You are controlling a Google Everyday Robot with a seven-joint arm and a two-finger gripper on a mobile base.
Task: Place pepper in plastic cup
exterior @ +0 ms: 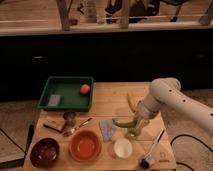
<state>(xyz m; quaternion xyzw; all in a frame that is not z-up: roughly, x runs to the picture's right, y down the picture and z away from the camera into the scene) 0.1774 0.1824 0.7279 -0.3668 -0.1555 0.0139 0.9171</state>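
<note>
The green pepper (124, 122) hangs nearly level, its right end in my gripper (137, 121) and its tip pointing left. The translucent light-green plastic cup (133, 131) stands right below the gripper on the wooden table (110, 95), partly hidden by it. My white arm (172, 97) reaches in from the right. The pepper sits just above the cup's rim.
A green tray (67, 93) holds an orange fruit (85, 89) and a grey sponge (54, 100). An orange bowl (85, 145), dark bowl (44, 152), white cup (122, 148), metal cup (69, 118), spoon (76, 128), grey cloth (107, 129), banana (131, 102) and brush (151, 150) lie around.
</note>
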